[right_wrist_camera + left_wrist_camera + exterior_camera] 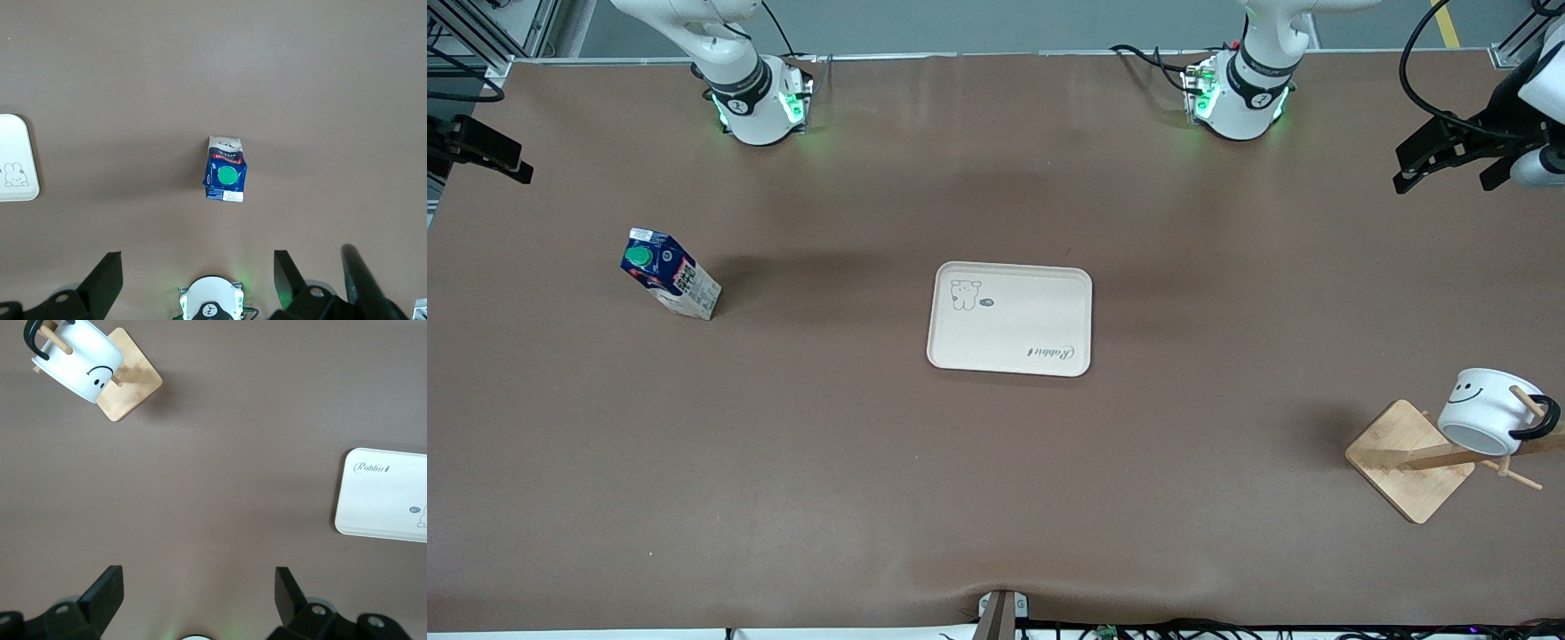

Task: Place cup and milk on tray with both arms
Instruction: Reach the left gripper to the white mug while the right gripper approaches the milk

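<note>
Nothing is grasped yet, so the task looks to be at its very start: both arms hang high over the brown tabletop (996, 498). The left end effector (199, 600) has its fingers spread wide and empty, and the right end effector (197, 280) is likewise wide open over the milk (670, 274). That carton, a small gable-top box of coated paper with a dark blue top and round green cap, stands upright toward the right arm's end of the tabletop, well apart from the tray (1009, 318). The tray is flat, cream, matte and round-cornered, lying bare in the middle. The cup (1485, 411), glossy white with a smiley face and black handle, hangs tilted on a peg of a wooden rack (1409, 460) toward the left arm's end. Next, each arm probably must descend onto its own item; the cup must also slide off its peg.
</note>
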You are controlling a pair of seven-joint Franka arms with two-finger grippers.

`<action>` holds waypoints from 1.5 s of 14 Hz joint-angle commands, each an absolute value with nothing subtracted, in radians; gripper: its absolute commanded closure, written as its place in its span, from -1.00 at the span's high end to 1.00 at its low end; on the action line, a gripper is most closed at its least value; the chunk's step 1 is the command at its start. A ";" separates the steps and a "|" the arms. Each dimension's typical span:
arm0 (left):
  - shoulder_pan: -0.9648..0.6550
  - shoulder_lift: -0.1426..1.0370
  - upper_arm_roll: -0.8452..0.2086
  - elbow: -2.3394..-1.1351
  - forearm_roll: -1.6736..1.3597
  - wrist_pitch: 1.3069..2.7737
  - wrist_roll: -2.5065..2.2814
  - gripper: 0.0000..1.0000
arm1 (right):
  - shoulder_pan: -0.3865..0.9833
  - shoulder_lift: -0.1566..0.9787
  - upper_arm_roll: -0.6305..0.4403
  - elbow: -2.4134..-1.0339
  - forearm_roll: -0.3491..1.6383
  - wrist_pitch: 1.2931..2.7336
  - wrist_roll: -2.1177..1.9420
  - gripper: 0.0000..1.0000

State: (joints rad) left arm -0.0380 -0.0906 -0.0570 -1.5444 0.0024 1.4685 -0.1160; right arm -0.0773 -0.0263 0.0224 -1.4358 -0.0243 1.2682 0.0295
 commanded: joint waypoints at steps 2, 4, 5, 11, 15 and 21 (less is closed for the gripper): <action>-0.034 -0.078 -0.060 -1.519 0.002 1.451 -0.106 1.00 | -0.078 -0.052 0.023 -1.457 -0.029 1.272 0.023 1.00; -0.032 -0.069 -0.058 -1.519 0.002 1.451 -0.106 1.00 | -0.078 -0.052 0.023 -1.459 -0.029 1.272 0.023 1.00; -0.031 -0.063 -0.058 -1.517 0.002 1.451 -0.104 1.00 | -0.078 -0.052 0.023 -1.459 -0.029 1.272 0.023 1.00; 0.044 -0.018 -0.058 -1.623 -0.011 1.647 -0.101 1.00 | -0.080 -0.052 0.021 -1.459 -0.029 1.272 0.023 1.00; 0.057 -0.026 -0.058 -1.779 -0.005 1.888 -0.100 1.00 | -0.080 -0.052 0.021 -1.459 -0.029 1.272 0.023 1.00; 0.161 -0.095 -0.064 -1.985 -0.015 2.181 0.026 1.00 | -0.083 -0.052 0.021 -1.459 -0.029 1.272 0.023 1.00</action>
State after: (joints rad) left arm 0.1153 -0.0413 -0.0561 -1.8993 0.0024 2.0946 -0.0532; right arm -0.0776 -0.0263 0.0205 -1.4358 -0.0243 1.2682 0.0295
